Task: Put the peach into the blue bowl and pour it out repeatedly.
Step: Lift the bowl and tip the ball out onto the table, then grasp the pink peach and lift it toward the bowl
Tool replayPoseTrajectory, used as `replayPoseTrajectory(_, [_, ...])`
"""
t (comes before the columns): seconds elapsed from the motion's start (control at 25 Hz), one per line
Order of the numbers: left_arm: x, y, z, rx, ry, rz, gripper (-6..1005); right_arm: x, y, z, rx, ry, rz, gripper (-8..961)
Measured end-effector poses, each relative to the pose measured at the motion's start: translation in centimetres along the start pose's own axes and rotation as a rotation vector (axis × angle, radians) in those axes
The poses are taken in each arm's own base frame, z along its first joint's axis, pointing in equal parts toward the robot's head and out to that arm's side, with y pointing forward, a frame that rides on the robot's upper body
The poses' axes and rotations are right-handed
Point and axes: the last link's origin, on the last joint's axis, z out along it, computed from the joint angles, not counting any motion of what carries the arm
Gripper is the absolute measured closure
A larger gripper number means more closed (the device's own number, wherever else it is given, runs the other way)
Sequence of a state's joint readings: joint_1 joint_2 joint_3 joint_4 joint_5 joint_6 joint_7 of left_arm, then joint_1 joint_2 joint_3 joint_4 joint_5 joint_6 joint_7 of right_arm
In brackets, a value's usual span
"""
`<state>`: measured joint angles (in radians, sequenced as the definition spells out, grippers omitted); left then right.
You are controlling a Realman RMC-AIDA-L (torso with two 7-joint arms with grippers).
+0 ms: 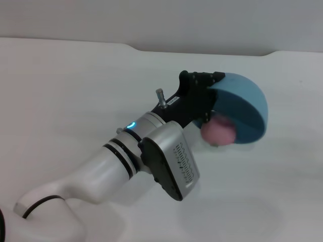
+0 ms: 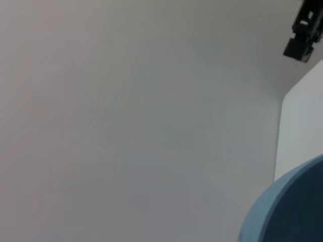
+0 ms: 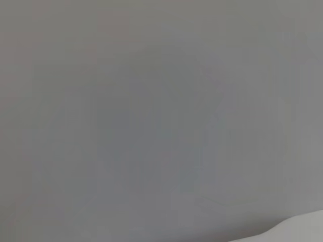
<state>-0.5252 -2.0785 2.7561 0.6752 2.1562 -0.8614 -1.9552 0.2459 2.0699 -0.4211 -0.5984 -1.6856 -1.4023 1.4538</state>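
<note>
While the left hand [image 1: 211, 103] grips the tipped blue bowl [image 1: 241, 108] by its rim, the peach [image 1: 219, 132] tumbles out above the bench [image 1: 60, 91].

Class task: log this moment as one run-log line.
left gripper: shut on blue bowl, tipped | peach: at rim, falling out | right gripper: unseen

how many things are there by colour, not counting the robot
blue: 1, the bowl, tipped on its side in the left gripper
pink: 1, the peach, at the bowl's mouth
total: 2
</note>
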Motion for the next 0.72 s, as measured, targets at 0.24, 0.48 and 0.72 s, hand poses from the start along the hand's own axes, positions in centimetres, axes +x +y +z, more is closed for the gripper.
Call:
replayPoseTrajectory(0.24, [-0.3, -0.4, -0.1, 0.023, -0.011, 0.041, 999, 0.0, 0.1, 0.2, -0.007, 0.004, 0.0, 440])
replayPoseTrajectory(0.48, [-0.8, -2.4, 0.7, 0.125, -0.087, -0.198, 1000, 0.7, 0.9, 1.1, -0.055, 0.075, -0.029, 426])
replayPoseTrajectory(0.72, [-2.9, -5.6, 1.0, 0.232, -0.204, -0.484, 1000, 0.8, 3.0, 3.7, -0.183, 0.166, -0.095, 412])
